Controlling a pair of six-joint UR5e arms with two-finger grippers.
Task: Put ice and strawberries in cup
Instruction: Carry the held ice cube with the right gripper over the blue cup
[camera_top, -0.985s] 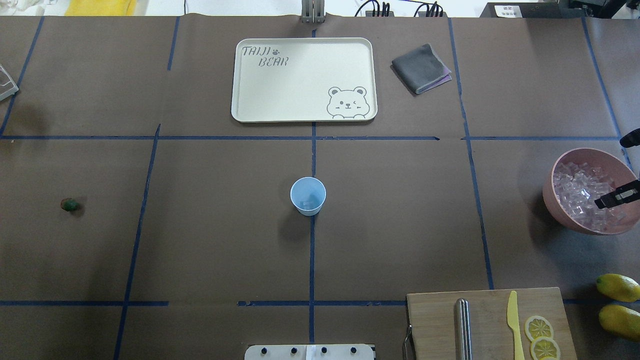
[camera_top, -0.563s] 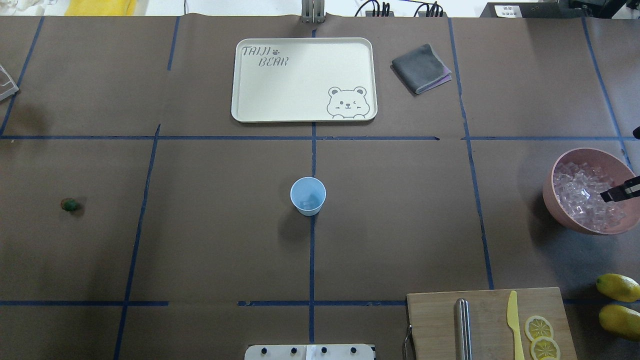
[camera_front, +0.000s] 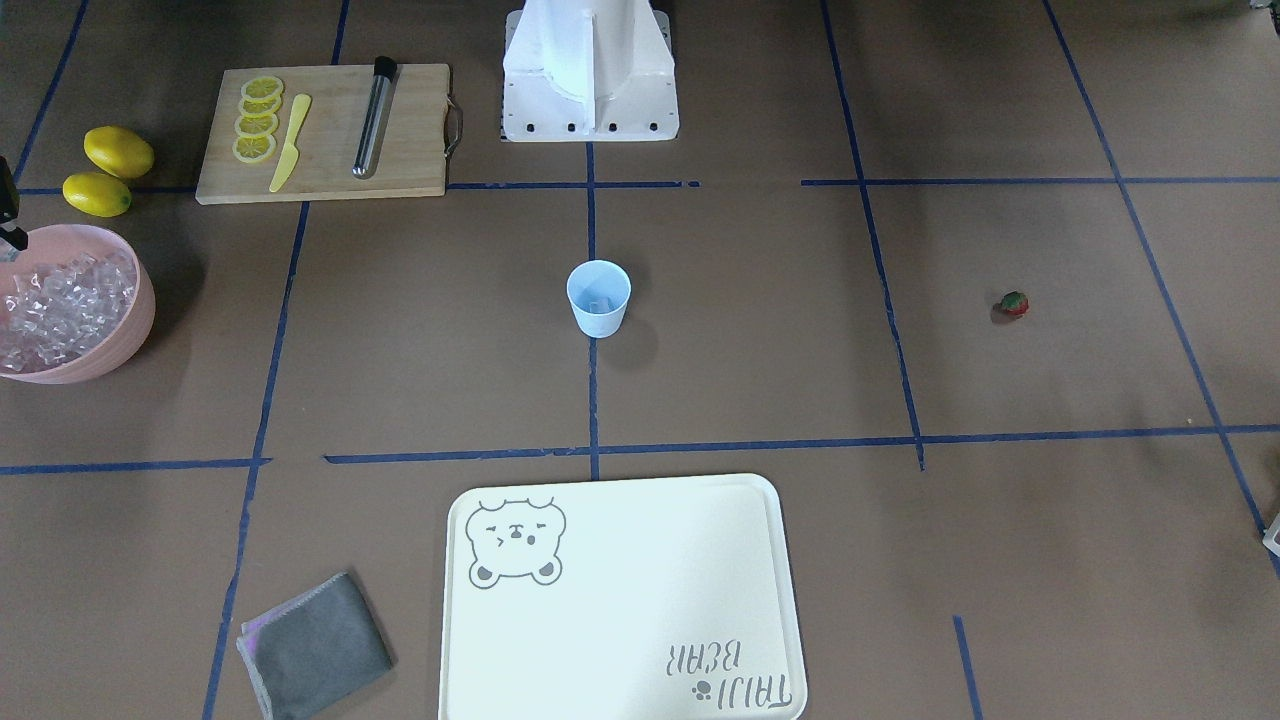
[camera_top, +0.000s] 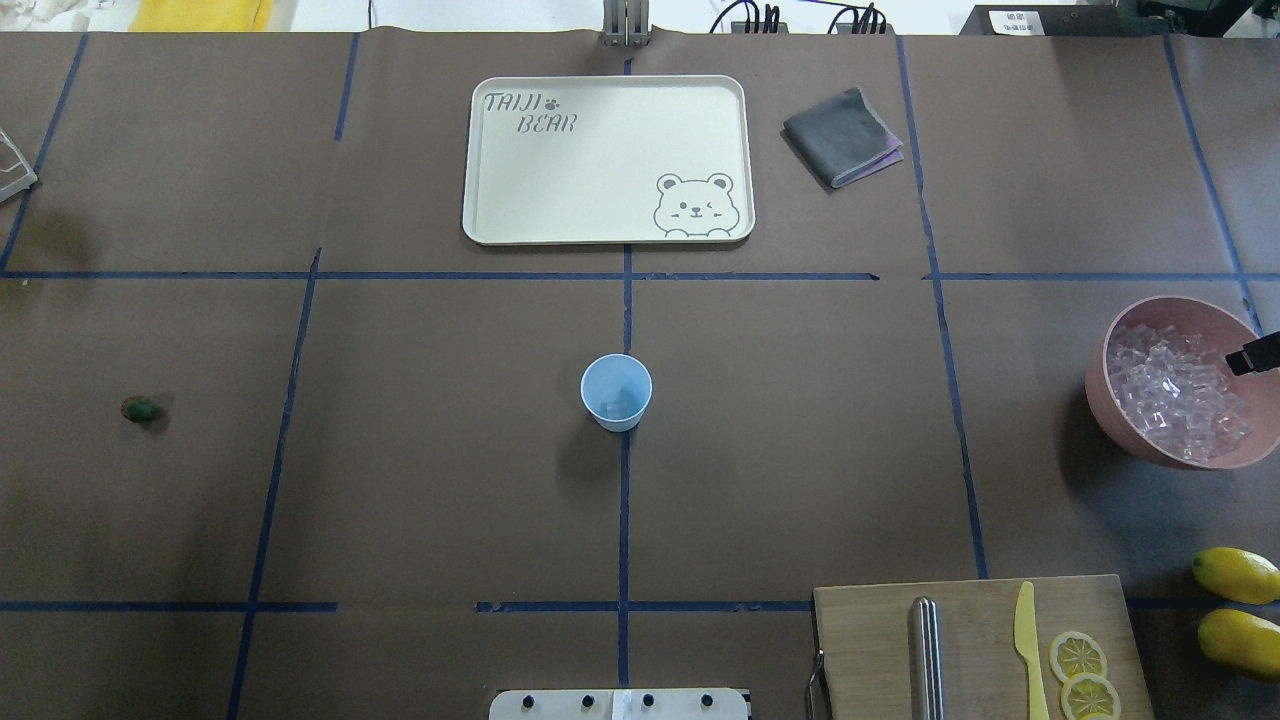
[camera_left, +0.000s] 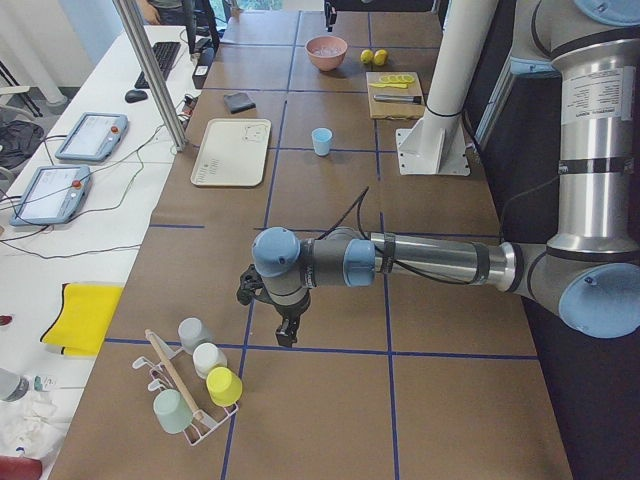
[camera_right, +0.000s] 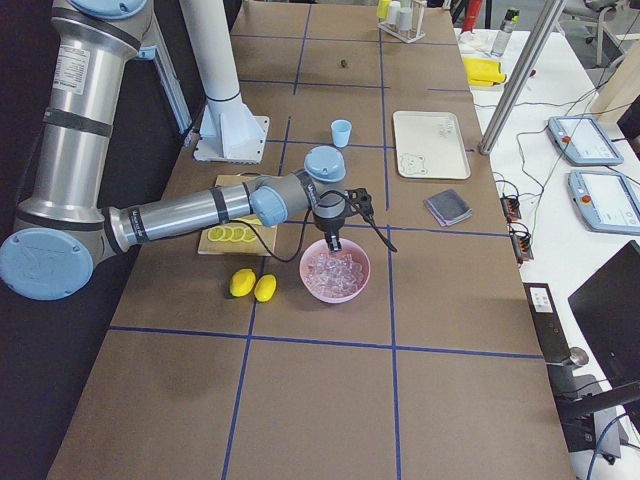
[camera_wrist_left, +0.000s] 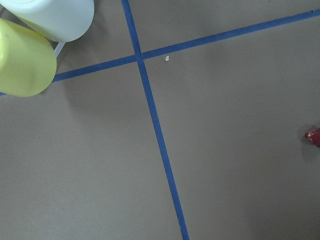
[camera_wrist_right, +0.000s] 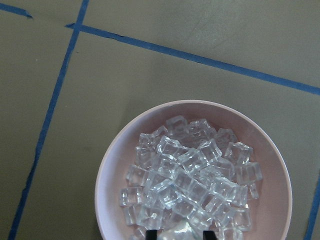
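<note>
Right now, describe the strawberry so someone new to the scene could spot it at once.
Find the pale-blue cup standing on the centre tape line mid-table, then go sideways toward the robot's left, past the next tape line. The strawberry lies there alone on the brown paper. It is tiny, red with a green top, unlike the larger yellow lemons at the opposite end.

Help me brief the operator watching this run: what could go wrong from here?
The right claw seems to pinch one glassy ice cube above the pink bowl; it could slip on the carry to the cup. The cup's mouth is narrow, so a misaimed release could miss or tip it.
</note>
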